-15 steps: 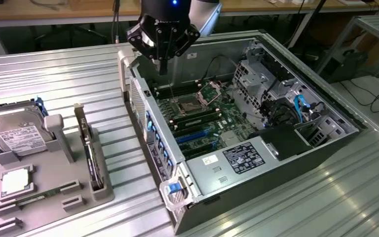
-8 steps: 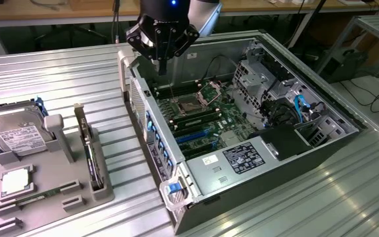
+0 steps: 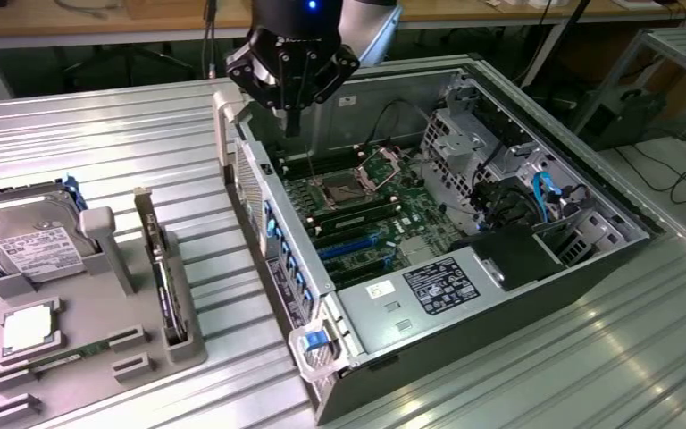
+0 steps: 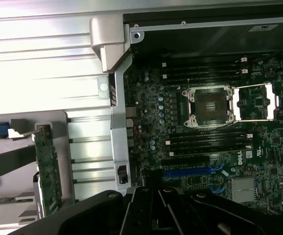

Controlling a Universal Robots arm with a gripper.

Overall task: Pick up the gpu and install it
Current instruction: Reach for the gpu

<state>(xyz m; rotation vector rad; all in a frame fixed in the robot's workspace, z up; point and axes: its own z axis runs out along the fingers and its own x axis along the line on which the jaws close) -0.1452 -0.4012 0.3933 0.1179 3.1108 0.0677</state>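
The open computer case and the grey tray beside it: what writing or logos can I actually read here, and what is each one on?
"DELL": white letters, turned sideways, on the dark green motherboard, seen in the wrist view.
White label on the silver boxy hard drive: printed lines, too small to read.
Black rectangular label: white print, too small to read.
Small white sticker beside it: unreadable.

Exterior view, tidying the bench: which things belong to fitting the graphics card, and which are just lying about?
Job in hand: graphics card, computer case, gripper.
Lying about: hard drive, memory stick.
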